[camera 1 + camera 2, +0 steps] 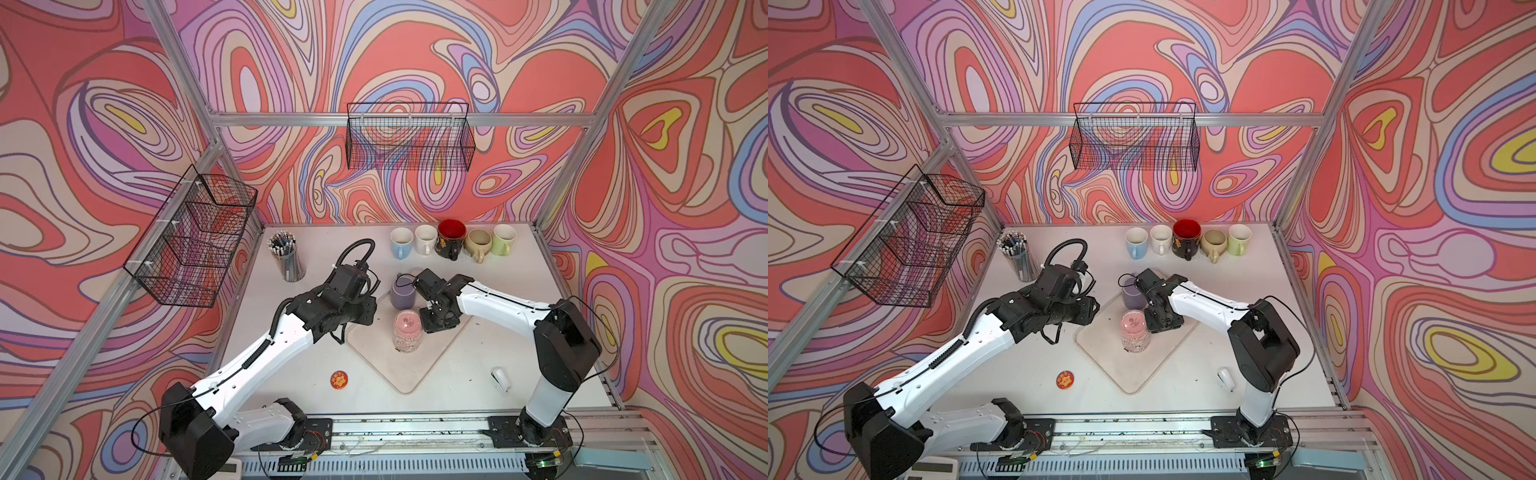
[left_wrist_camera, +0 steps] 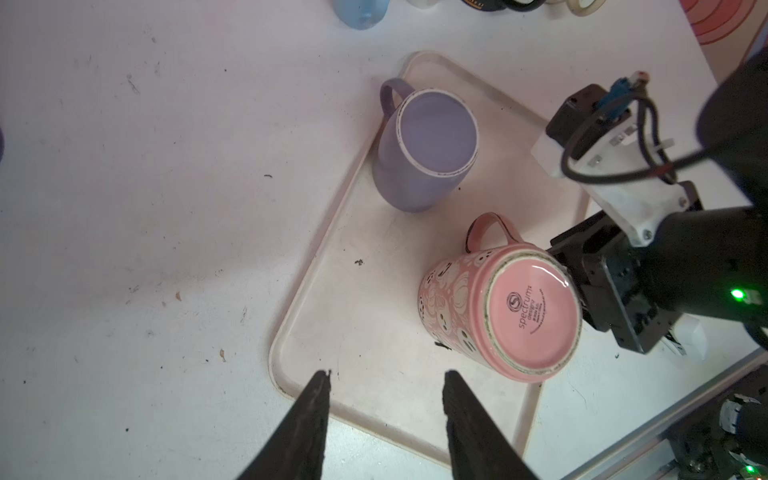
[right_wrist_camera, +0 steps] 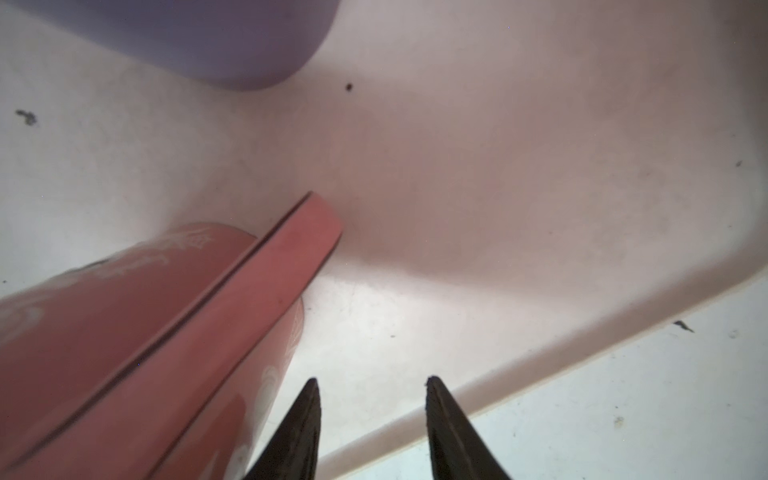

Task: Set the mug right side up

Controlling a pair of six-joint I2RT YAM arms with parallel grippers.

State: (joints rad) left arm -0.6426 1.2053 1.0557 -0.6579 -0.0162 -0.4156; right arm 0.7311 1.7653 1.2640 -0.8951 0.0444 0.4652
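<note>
On its base, the pink mug [image 2: 500, 309] reads "spectrum".

Left arm [image 1: 257, 353] reaches in from its base, forearm slanting toward centre, wrist bent down. Left claw [image 2: 387, 376] is angled down, jaws parted. Right arm [image 1: 498, 303]: elbow high, forearm reaching inward, wrist bent down (fairly steeply). Right claw [image 3: 372, 380] sits low, jaws parted too.

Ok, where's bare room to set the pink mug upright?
Free: tray corner in front of the pink mug; table between tray and mug row; table between badge and tray. Crowded: purple mug, pink mug and right gripper sit close together.
</note>
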